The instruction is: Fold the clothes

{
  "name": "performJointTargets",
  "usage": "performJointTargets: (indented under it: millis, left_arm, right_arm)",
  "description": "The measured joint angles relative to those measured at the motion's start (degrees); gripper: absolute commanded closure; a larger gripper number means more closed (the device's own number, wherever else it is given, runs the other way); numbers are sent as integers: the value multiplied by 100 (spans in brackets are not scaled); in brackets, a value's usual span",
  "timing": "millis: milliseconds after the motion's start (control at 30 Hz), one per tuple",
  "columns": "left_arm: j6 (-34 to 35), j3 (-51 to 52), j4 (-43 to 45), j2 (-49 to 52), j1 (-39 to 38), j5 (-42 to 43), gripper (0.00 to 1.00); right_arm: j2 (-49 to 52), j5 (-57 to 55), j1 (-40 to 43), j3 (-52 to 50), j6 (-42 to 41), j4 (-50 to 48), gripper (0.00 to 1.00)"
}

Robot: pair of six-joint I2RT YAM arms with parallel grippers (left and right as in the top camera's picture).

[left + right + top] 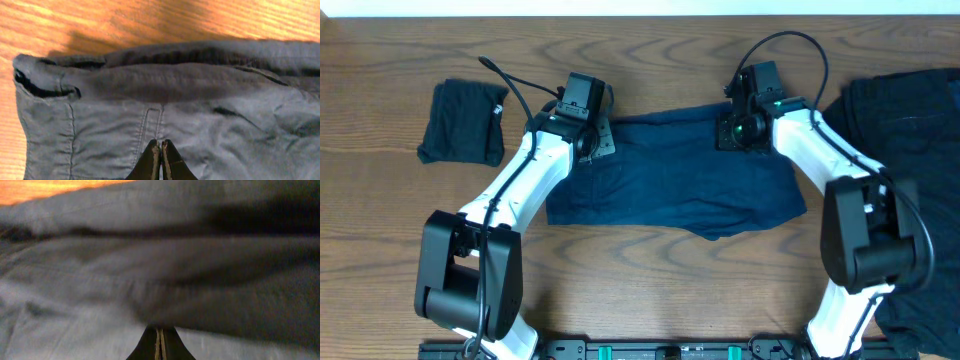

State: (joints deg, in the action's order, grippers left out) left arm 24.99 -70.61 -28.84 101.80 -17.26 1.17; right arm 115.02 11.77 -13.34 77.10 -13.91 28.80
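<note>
Wide navy cloth shorts [670, 175] lie spread on brown wooden table [650, 270]. Near waistband, left gripper [160, 146] closed, tips above cloth. At the other end, right gripper [160, 330] closed likewise. Pinch unclear.

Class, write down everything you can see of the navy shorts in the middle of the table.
Soft, wrinkled navy shorts lie spread wide and flat on the wooden table, with a thick waistband along the far edge. The left hand and right hand, both shut, are over their upper corners.
</note>
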Motion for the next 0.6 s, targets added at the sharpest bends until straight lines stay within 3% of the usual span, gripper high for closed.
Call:
performJointTargets:
  millis: [300,600]
  left_arm:
    - [-83,2,494,297,0,-74,94]
    - [-199,2,844,1152,7,-474,94]
  right_arm:
    - [302,-234,0,-20,15,-1248,99]
    - [302,-855,0,-26,37,-1298,98]
